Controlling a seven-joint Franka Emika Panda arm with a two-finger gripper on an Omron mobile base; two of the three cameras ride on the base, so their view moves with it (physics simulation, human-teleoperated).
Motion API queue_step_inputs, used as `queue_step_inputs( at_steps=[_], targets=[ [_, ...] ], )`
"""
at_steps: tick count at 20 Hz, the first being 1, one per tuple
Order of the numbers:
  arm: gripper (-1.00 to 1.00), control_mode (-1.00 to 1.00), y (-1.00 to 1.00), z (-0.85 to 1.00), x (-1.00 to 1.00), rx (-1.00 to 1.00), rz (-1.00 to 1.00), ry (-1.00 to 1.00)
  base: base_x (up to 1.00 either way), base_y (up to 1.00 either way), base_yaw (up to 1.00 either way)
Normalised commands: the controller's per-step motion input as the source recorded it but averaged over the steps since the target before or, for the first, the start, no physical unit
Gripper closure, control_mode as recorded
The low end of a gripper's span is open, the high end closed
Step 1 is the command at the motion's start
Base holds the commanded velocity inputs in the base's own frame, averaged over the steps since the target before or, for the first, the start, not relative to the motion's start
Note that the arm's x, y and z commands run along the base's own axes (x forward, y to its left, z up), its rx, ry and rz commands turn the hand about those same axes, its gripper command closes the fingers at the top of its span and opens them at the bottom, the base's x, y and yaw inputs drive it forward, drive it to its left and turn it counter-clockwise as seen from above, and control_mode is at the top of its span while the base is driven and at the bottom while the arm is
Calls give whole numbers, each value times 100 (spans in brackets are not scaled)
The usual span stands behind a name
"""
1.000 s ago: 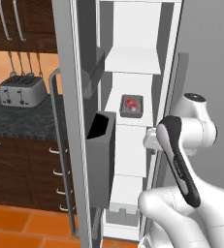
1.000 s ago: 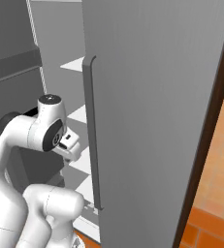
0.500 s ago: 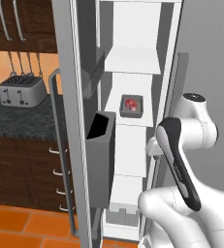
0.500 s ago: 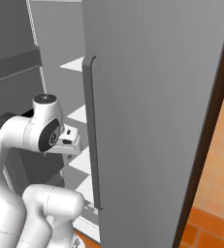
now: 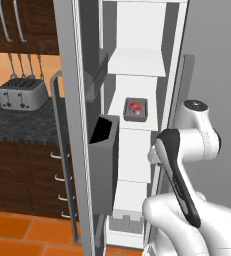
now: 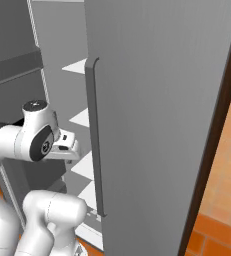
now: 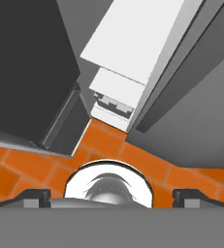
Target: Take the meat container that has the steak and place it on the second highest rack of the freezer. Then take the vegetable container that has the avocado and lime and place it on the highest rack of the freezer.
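left base view:
freezer: tall grey freezer (image 5: pixel 77 125) stands open, so its white shelved interior is reachable from the front.
meat container: small shallow grey rectangular meat container (image 5: pixel 136 108) sits flat on a white rack, second one down of those I can see, so step one looks done. That's my read.
steak: red-pink roundish steak (image 5: pixel 135 106) lies in the middle of the tray, much smaller than it.
door bin: dark open-topped door bin (image 5: pixel 105 165) hangs on the inside of the door, below and left of the tray.
arm: white Panda arm (image 5: pixel 179 170) is folded low in front of the lower racks, well clear of the tray.
toaster: grey metal toaster (image 5: pixel 23 95) on the dark counter at left, not involved.

right base view:
other door: flat grey door panel (image 6: pixel 157 100) with a long grey bar handle (image 6: pixel 94 140) blocks most of the compartment from this side.
racks: white rack edges (image 6: pixel 79 66) show as wedges past the door edge.
wrist: hand hangs beside the lower racks, pointing down.

hand view:
gripper: two dark finger tips (image 7: pixel 36 194) at the far bottom corners, jaws as wide as they go, nothing between them.
floor: orange tiled floor (image 7: pixel 108 145) straight below, so the hand looks down past the freezer base.
next: vegetable container with avocado and lime not visible here; likely needs fetching before the top rack.
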Motion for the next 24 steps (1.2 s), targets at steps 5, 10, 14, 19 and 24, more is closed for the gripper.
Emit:
queue_step_inputs(
  at_steps=[5,10,14,19,24],
  targets=[
    [-100,-100,0,3,0,-2,-3,0,0,0,0],
    [-100,100,0,0,0,0,0,0,-60,-29,2],
    [-100,100,0,0,0,0,0,0,-79,-33,54],
    [-100,100,0,0,0,0,0,0,-38,0,100],
    [-100,100,0,0,0,0,0,0,-34,4,100]
  ],
)
